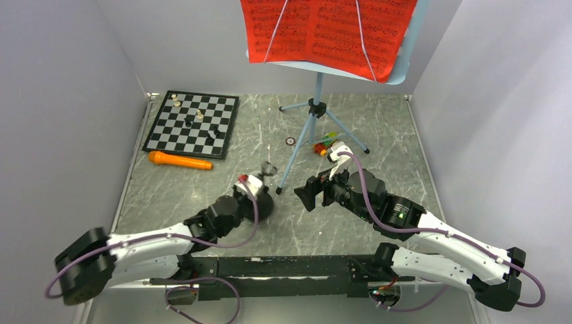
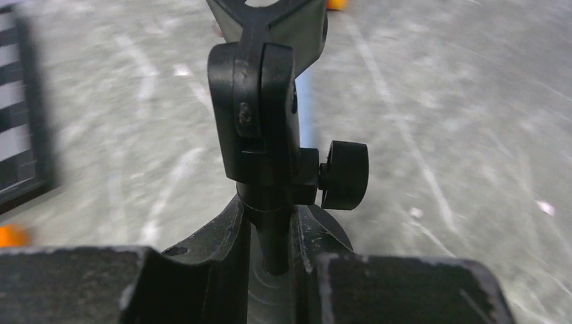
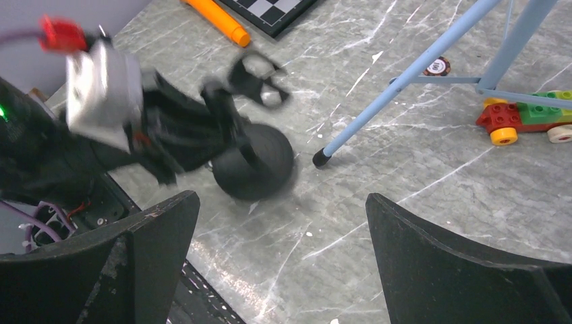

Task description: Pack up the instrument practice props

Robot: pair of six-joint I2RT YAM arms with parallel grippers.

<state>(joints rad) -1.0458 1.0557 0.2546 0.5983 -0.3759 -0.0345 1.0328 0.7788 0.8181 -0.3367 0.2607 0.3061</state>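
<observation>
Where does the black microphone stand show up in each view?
Top external: black microphone stand low centre, left of the blue tripod leg.
Left wrist: centre frame, gripped by the left claw.
Right wrist: left of centre, tilted.
Shared landmark: the chessboard.

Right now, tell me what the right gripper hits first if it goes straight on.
Most likely the mic stand's round base, held in the left gripper, beside the blue leg's foot. The open right gripper tilts down, so the table may come first; depth is unclear.
</observation>
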